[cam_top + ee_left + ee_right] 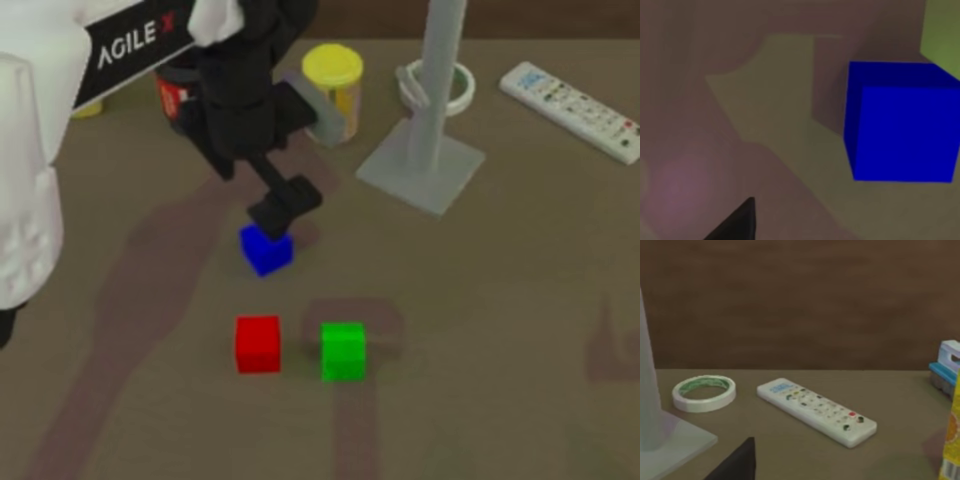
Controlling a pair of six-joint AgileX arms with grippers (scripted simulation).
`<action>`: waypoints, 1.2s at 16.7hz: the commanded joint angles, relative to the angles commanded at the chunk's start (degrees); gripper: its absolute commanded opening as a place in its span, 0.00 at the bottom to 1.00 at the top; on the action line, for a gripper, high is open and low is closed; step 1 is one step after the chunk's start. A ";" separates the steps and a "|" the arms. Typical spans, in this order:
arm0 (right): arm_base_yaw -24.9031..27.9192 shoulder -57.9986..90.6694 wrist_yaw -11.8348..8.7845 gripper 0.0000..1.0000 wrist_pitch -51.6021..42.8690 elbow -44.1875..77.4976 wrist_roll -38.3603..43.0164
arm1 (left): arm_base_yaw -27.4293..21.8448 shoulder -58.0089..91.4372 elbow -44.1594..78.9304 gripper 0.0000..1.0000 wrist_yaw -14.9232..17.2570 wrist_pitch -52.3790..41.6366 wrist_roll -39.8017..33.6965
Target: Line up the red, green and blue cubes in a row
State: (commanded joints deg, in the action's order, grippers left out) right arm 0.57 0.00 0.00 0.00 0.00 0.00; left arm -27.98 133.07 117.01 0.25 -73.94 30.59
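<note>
Three cubes matter: the red cube (258, 344) and green cube (343, 350) sit just beside each other, while the blue cube (266, 249) (900, 122) lies behind the red cube, out of line. Directly above the blue cube hangs the left gripper (283, 208); whether it grips or how wide it stands, I cannot tell. A skewed approach could nudge the blue cube askew. Behind it stand a yellow-lidded jar (334, 88) and grey stand (425, 150); a remote (816, 411) and tape roll (704, 392) lie farther off. The right arm stays unseen.
</note>
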 joint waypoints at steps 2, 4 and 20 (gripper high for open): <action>0.00 0.00 0.00 1.00 0.00 0.00 0.00 | 0.00 0.00 0.00 1.00 0.00 0.00 0.00; 0.00 0.00 0.00 1.00 0.00 0.00 0.00 | 0.00 0.00 0.00 1.00 0.00 0.00 0.00; 0.00 0.00 0.00 1.00 0.00 0.00 0.00 | 0.08 3.74 -11.91 0.92 0.04 15.65 0.12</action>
State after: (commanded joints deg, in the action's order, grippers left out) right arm 0.57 0.00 0.00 0.00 0.00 0.00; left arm -27.90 136.81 105.10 0.29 -58.29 30.72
